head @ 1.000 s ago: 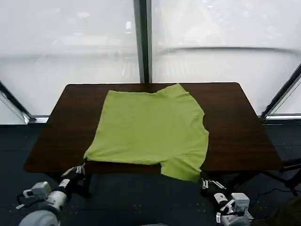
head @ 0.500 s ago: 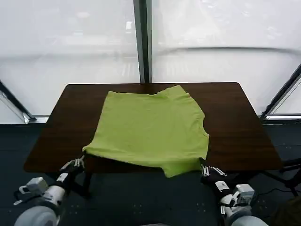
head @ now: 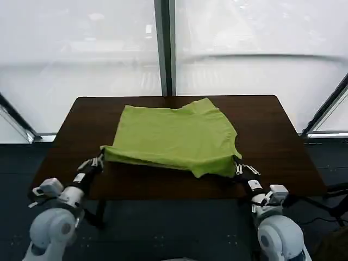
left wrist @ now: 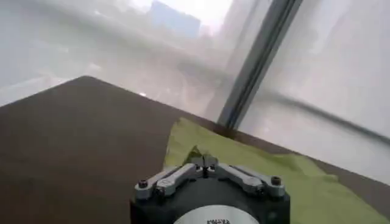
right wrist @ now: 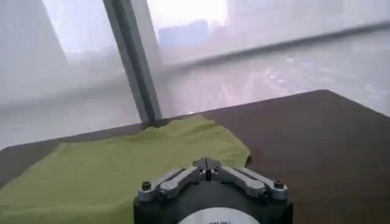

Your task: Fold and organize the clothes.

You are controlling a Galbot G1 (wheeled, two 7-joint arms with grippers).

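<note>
The clothes are a single lime yellow-green T-shirt (head: 174, 133) on a dark brown table (head: 272, 125). Its far part lies flat, while the near edge is lifted off the tabletop and hangs slack between my two grippers. My left gripper (head: 98, 161) is shut on the shirt's near left corner, and my right gripper (head: 237, 167) is shut on the near right corner. In the left wrist view a peak of green fabric (left wrist: 194, 153) rises from the closed left gripper (left wrist: 205, 163). In the right wrist view the shirt (right wrist: 122, 164) spreads beyond the closed right gripper (right wrist: 207, 163).
Bare dark tabletop flanks the shirt on the left (head: 70, 136) and on the right. Behind the table stands a large window with a dark vertical post (head: 165, 49). Dark floor lies below the table's near edge.
Both grippers have risen from below the table's near edge and moved away from me over the tabletop, carrying the shirt's near edge up and toward the far side.
</note>
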